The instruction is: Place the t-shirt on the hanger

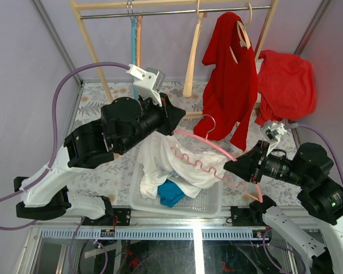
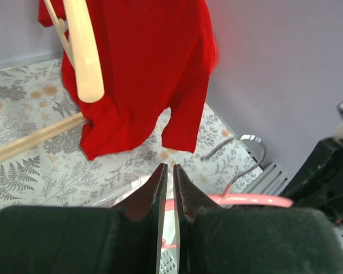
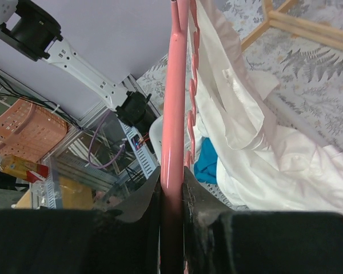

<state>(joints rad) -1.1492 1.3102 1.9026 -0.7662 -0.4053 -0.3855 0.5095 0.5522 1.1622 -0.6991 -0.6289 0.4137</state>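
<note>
The white t-shirt [image 1: 160, 160] hangs over the left end of the pale pink hanger [image 1: 211, 144] and trails down into a basket; it also shows in the right wrist view [image 3: 257, 142]. My right gripper [image 1: 231, 167] is shut on the hanger's bar [image 3: 174, 85] near its right end and holds it above the basket. The wire hook [image 1: 208, 123] points toward the rack. My left gripper [image 1: 180, 117] is above the shirt's top. Its jaws [image 2: 170, 171] stand almost together with a thin see-through gap, and the hanger [image 2: 251, 200] passes below them.
A white basket [image 1: 211, 206] at the near edge holds a blue cloth [image 1: 171, 193]. Behind stands a wooden rack [image 1: 160, 3] with red garments [image 1: 228, 85], a beige wooden hanger [image 1: 191, 63] and a light blue hanger [image 1: 134, 34]. The rack's base bar [image 2: 34, 140] lies on the table.
</note>
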